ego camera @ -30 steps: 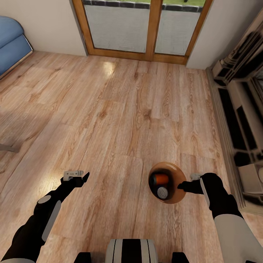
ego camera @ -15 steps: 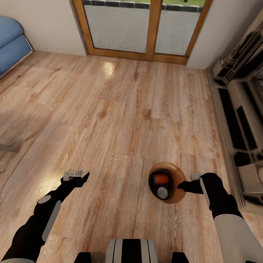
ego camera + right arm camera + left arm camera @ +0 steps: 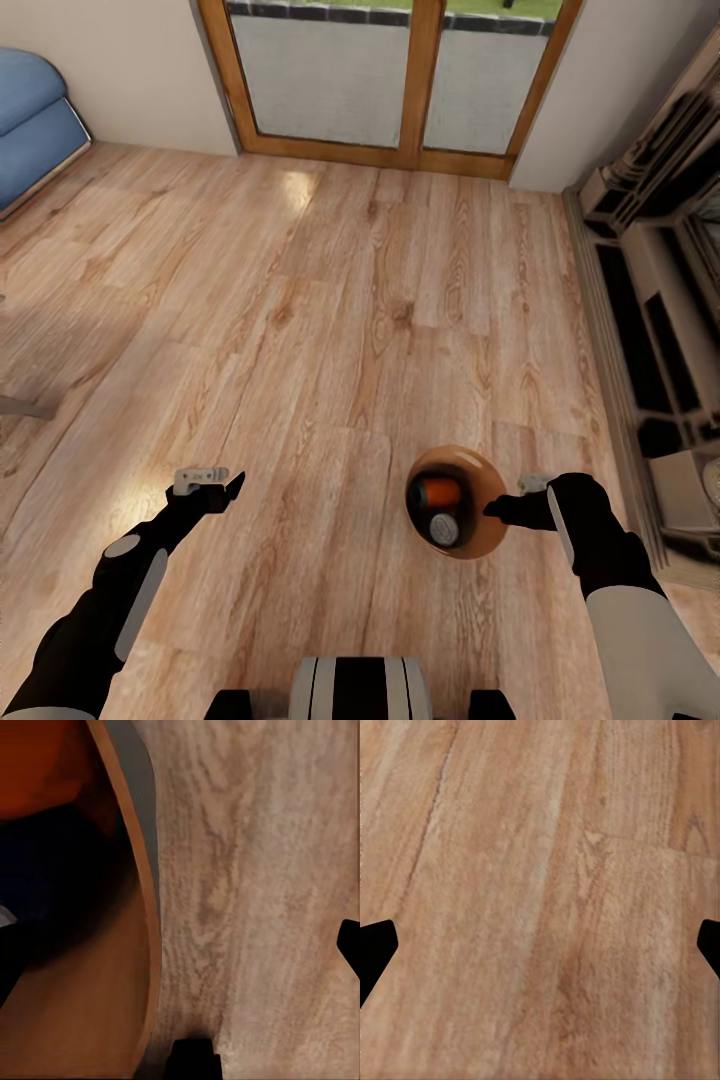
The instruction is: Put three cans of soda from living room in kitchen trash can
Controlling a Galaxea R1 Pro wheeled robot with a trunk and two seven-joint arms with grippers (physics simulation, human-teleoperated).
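The copper-brown tash can [image 3: 480, 500] stands on the wood floor at the lower right of the head view. Inside it lie an orange can of soda [image 3: 438, 490] and a dark blue can of soda [image 3: 444, 527] with a silver top. My right gripper [image 3: 500, 510] is at the bin's right rim. In the right wrist view my right gripper [image 3: 180, 960] is open, its jaws far apart on either side of the bin's wall [image 3: 146, 945]. The orange can [image 3: 37, 765] and the dark can [image 3: 45, 885] show inside. My left gripper [image 3: 215, 482] [image 3: 540, 952] hangs open over bare floor.
Glass garden doors [image 3: 390, 80] close the far wall. A blue sofa [image 3: 30, 120] sits at the far left. A low beige and dark shelf unit [image 3: 650, 340] runs along the right side, close to the bin. A wide stretch of plank floor [image 3: 300, 330] lies ahead.
The whole picture has shifted very slightly, so the camera moved a little. Both arms, the bin and the cans keep their places relative to each other.
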